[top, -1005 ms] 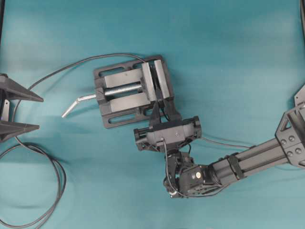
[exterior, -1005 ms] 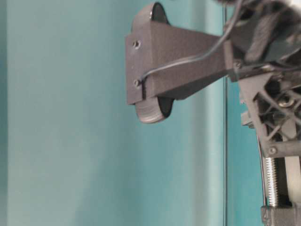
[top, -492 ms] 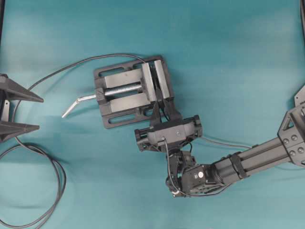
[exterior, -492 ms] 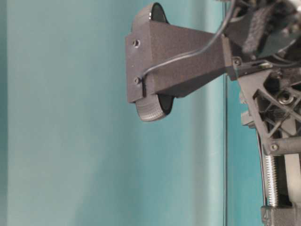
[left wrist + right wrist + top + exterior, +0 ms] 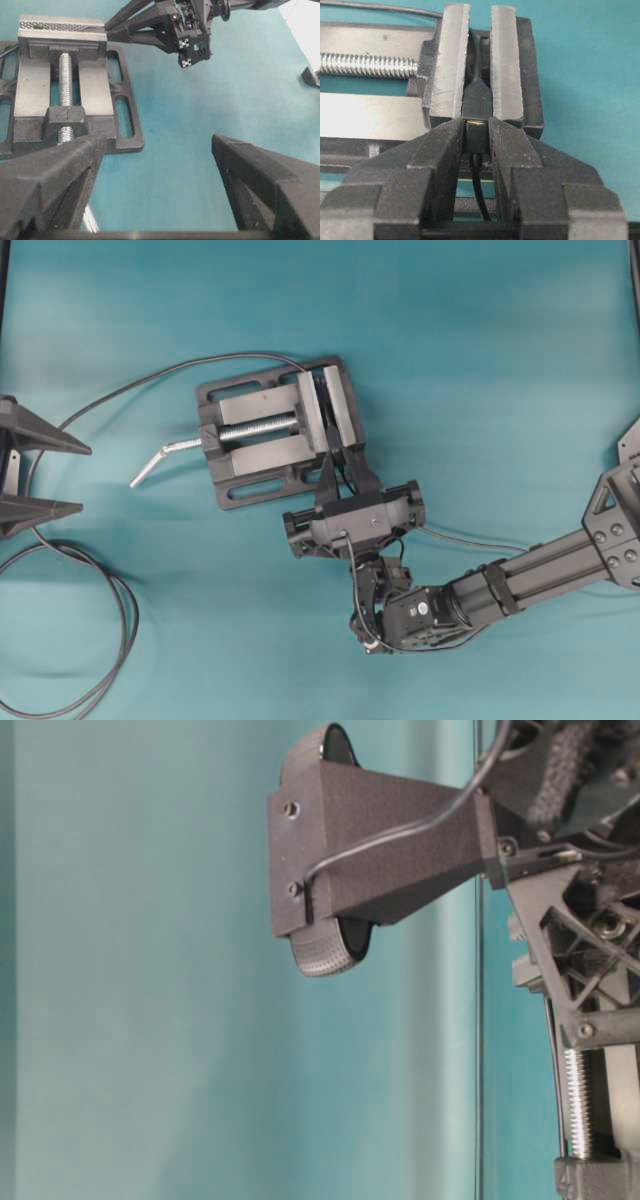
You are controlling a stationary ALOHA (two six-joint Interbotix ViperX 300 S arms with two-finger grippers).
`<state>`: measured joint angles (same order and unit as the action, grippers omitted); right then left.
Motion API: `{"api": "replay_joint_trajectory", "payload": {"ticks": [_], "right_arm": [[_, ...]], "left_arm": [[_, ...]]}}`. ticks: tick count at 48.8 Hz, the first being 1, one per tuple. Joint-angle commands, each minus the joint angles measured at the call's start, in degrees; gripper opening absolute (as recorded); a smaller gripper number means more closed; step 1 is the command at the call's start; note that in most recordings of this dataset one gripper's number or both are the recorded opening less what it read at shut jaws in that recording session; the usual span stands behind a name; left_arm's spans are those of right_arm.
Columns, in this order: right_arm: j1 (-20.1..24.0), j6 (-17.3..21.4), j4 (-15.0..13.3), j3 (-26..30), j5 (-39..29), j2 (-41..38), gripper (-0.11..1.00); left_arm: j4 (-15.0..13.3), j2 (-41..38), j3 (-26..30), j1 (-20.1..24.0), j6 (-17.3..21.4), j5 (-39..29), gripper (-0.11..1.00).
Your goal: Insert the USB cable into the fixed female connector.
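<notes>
Right tool (image 5: 476, 137) clamping USB cable (image 5: 475, 136) plug against fixed female connector (image 5: 477, 100), metal tip mostly hidden, left tool (image 5: 155, 200) open

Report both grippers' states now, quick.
Left gripper: open, holding nothing.
Right gripper: closed on the USB cable plug, right at the fixed female connector in the vise.

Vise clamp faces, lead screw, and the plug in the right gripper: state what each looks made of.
Vise clamp faces: bare grey metal, dull, scuffed and scratched, probably steel or cast iron.
Lead screw: bright silvery threaded metal, shiny highlights, likely steel.
USB cable plug: matte black moulded plastic, with a thin brassy metal edge at its tip; the alloy cannot be told.
</notes>
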<state>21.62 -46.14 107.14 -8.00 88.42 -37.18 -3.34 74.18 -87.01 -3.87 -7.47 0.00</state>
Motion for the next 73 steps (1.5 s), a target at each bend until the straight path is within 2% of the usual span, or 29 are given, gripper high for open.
{"api": "replay_joint_trajectory", "payload": {"ticks": [1,50,73], "right_arm": [[-7.65,0.26,-1.58,0.35,0.97,1.85,0.21],[-6.77,0.18,-1.14,0.62,-0.53,1.67,0.21],[-4.13,0.09,-0.18,0.97,-0.26,1.67,0.21]], "left_arm": [[0.18,-0.97,0.62,-0.18,-0.62,0.26,0.99],[0.18,-0.97,0.53,-0.18,-0.53,0.26,0.99],[0.18,-0.97,0.53,-0.18,-0.53,0.26,0.99]]}}
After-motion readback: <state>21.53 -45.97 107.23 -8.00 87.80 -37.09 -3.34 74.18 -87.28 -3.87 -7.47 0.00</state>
